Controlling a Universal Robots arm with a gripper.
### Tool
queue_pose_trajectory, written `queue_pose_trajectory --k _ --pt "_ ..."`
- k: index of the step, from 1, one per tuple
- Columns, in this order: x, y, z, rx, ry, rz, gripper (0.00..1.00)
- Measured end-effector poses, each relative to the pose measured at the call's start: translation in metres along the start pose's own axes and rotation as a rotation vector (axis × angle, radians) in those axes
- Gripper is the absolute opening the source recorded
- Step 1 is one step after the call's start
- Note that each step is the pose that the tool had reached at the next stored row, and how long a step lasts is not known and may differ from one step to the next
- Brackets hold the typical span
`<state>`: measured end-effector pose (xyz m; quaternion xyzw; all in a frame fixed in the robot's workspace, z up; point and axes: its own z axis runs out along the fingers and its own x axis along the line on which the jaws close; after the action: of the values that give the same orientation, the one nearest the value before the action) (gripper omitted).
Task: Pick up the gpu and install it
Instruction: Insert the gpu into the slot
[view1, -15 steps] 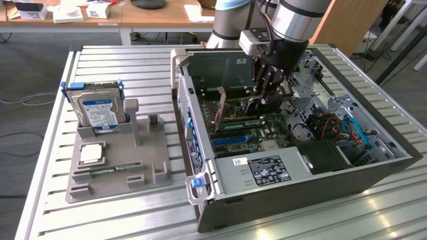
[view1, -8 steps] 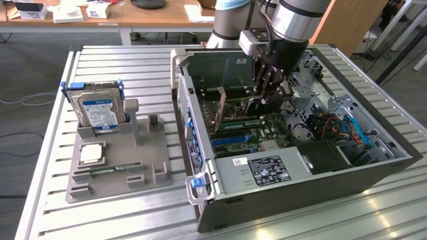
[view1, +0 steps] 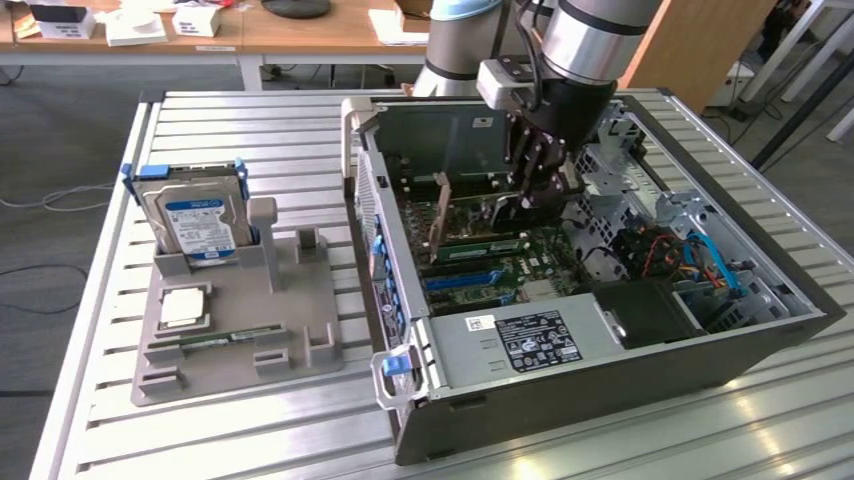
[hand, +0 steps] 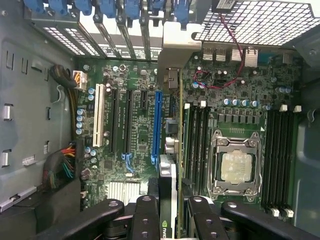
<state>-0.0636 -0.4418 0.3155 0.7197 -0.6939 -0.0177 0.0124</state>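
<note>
**Grey case, card in the claw**

On the exterior view's left, a hard drive (view1: 198, 218) in a blue frame stands in a grey holder (view1: 307, 340). Its blue-and-white label is too small to read. Right of it lies the open case (view1: 561, 410), with a black-and-white sticker (view1: 541, 340) that is also unreadable. Inside, the gripper (view1: 541, 205) is clenched on the gpu (view1: 511, 212).

In the wrist view, the gpu (hand: 170, 150) stands on edge between the fingers (hand: 146, 215), and part of an NVIDIA-style logo shows near them. Its long axis runs from the gripper (hand: 172, 212) toward the rear slot covers, silver bracket end foremost. It sits between the blue slot (hand: 156, 125) and the CPU socket (hand: 235, 165).
</note>
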Motion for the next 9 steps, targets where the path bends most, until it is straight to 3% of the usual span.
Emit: queue_pose_trajectory --k 9 --pt "0.0027 0.0007 0.0001 0.0 -0.0001 0.0 0.27"
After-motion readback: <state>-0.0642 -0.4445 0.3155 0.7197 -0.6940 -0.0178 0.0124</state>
